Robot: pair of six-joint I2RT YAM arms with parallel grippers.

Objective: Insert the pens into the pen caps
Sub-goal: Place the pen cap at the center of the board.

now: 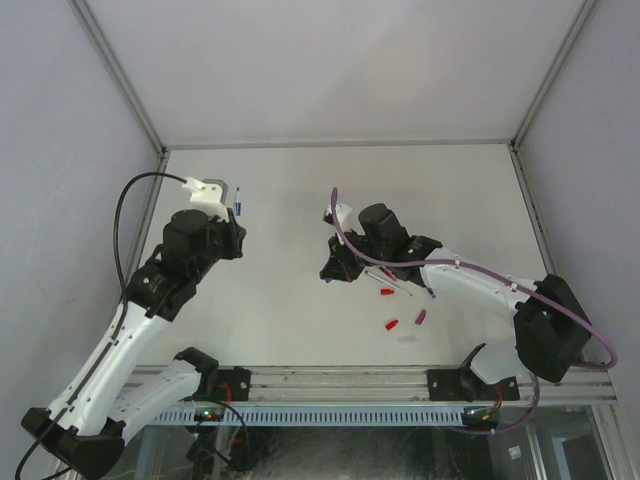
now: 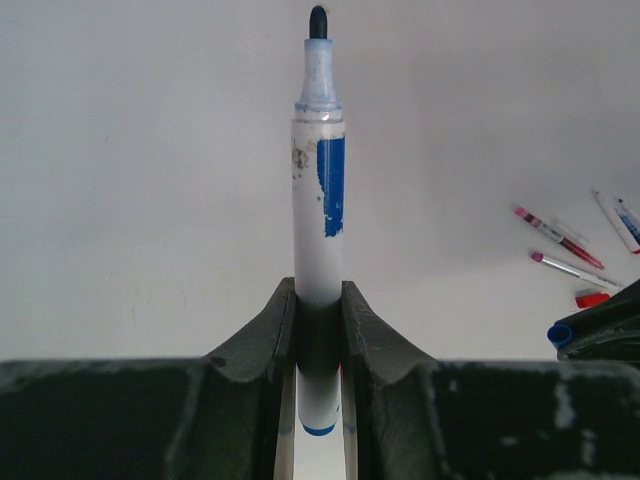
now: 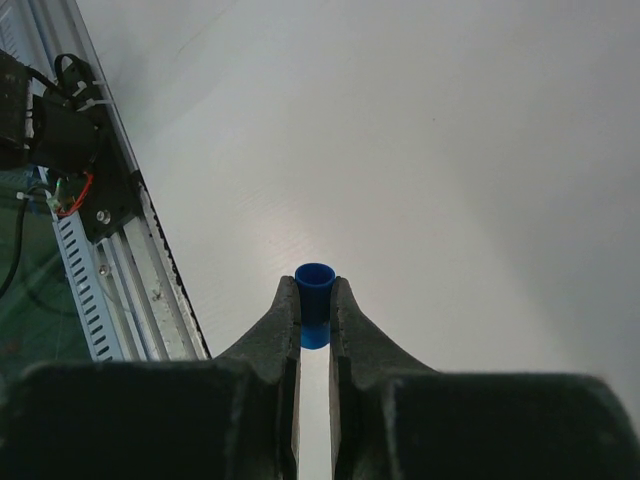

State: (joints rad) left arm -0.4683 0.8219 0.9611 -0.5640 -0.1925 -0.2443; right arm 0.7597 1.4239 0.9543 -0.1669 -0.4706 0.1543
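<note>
Left tool (image 2: pixel 318 300): closed narrow on the blue pen (image 2: pixel 320 200), pinching the lower barrel; the butt end pokes out behind my fingers.
Right tool (image 3: pixel 315 300): pinched almost shut on the blue cap (image 3: pixel 315 280), gripping its closed end — the open mouth faces out past the fingertips.
Pen axis: runs straight out from the left tool, dark tip leading; in the top view it points toward the far side of the table (image 1: pixel 280 320).
Cap from pen: off to my right and nearer the arm bases. In the left wrist view it shows low at the right edge, beside the pen's line and not ahead of the tip. The two are well apart.
Cap axis: the mouth looks turned toward my left side, so I judge the two axes cross instead of lining up.
Coming move: I reckon it turns on swinging tip and mouth onto one line, then closing the gap. Each arm carries its own half — neither is nearer.
Pen looks: whitish barrel, scuffed, with a torn blue label patch, a pale blue neck and a small dark nib, uncapped.
Cap looks: short blue tube, hollow, clean rim.
Rest of job: loose pens (image 1: pixel 404 287) and loose caps (image 1: pixel 392 324) lie on the table near the right arm, apart from one another.
</note>
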